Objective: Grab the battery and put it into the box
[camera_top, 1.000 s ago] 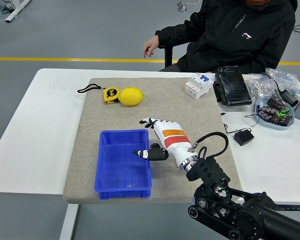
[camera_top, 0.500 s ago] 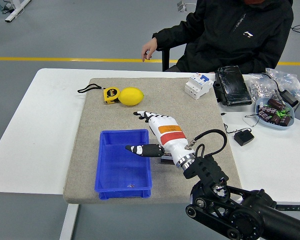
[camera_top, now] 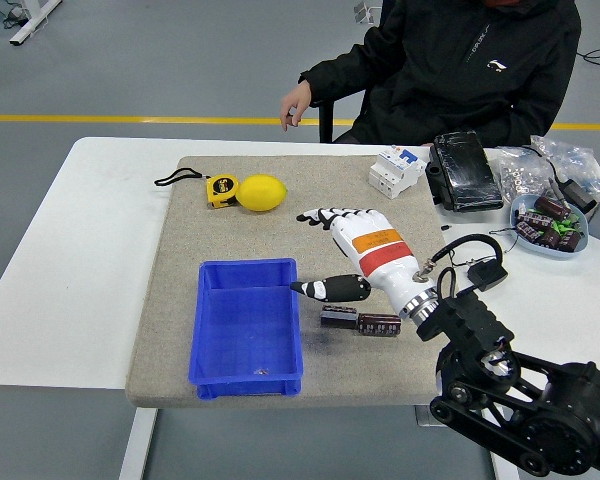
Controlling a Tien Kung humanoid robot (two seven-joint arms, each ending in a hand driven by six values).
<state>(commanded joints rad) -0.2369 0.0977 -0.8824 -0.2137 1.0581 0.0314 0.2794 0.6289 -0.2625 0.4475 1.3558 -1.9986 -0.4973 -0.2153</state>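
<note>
Change: the right hand (camera_top: 355, 250) has been drawn back to the right since the earlier frames, away from the blue box (camera_top: 247, 325), and two batteries are now uncovered on the mat.
Right hand: white, with an orange and red band. The fingers (camera_top: 320, 215) are held straight and spread toward the left, and the thumb (camera_top: 328, 289) points at the box rim. Nothing is held in it.
Batteries (camera_top: 361, 320): two dark cylinders lying on their sides on the mat, end to end, just below the right hand's wrist and just beside the right wall of the box. They are outside the box.
Blue box: open, set on the near left part of the grey mat (camera_top: 220, 232). Only a small speck is seen on its floor.
Left arm: not seen.
Far side of mat: a yellow tape measure (camera_top: 221, 189) touching a lemon (camera_top: 262, 193); a white breaker (camera_top: 397, 170) at the far right corner.
Table (camera_top: 90, 240): at the right, a black case (camera_top: 464, 171), a small black adapter (camera_top: 488, 274) and a bowl (camera_top: 550, 225) of parts.
Person: seated at the far side in a black jacket, one hand (camera_top: 296, 103) hanging relaxed above the table edge.
</note>
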